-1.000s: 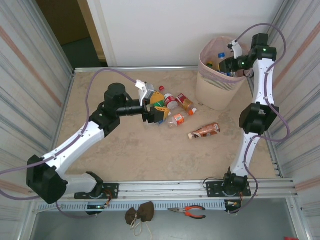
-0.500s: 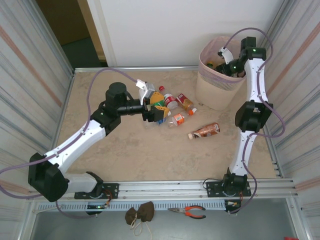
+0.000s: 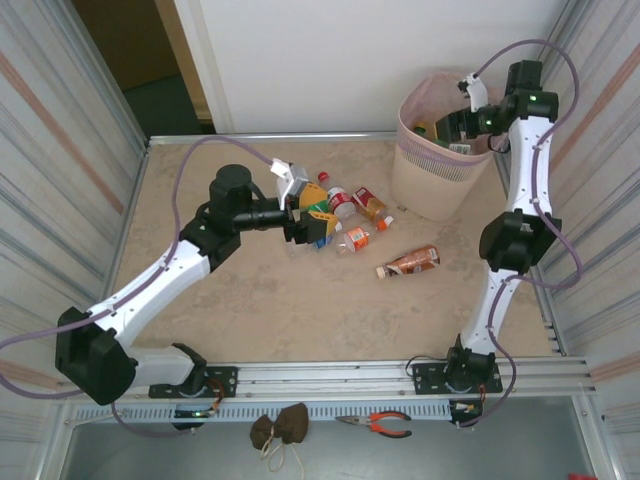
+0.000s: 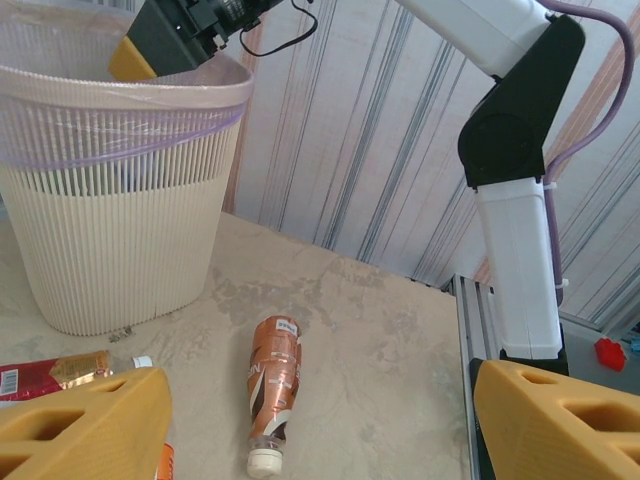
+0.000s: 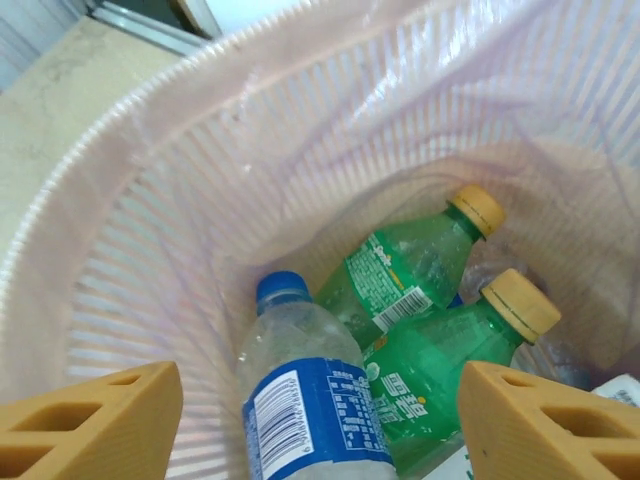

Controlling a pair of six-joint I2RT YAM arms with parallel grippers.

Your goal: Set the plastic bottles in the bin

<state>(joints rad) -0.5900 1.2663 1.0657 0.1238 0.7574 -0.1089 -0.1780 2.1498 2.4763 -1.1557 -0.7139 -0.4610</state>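
- So, seen from above, why is the right gripper [image 3: 452, 128] up in the upper right of the frame?
- It hangs over the mouth of the bin [image 3: 425, 190], which is where a bottle would be dropped from. The left gripper [image 3: 312, 225] is at centre, just beside the cluster of plastic bottles [image 3: 352, 215] on the table [image 3: 250, 320], probably lining up the next pick. One brown bottle [image 3: 410, 262] lies apart, to the cluster's lower right.
- And the left wrist view?
- Its fingers [image 4: 85, 425] are spread wide at the bottom corners with nothing between them. The brown bottle [image 4: 273, 385] lies flat at lower centre, cap nearest the camera. The bin [image 4: 120, 240] stands at upper left.
- The right wrist view?
- Fingers [image 5: 90, 420] are spread here too, and I judge they pinch nothing. Below them in the bin [image 5: 150, 200] lie a clear blue-capped bottle [image 5: 300, 400] and two green bottles [image 5: 410, 265], so part of the job looks done.
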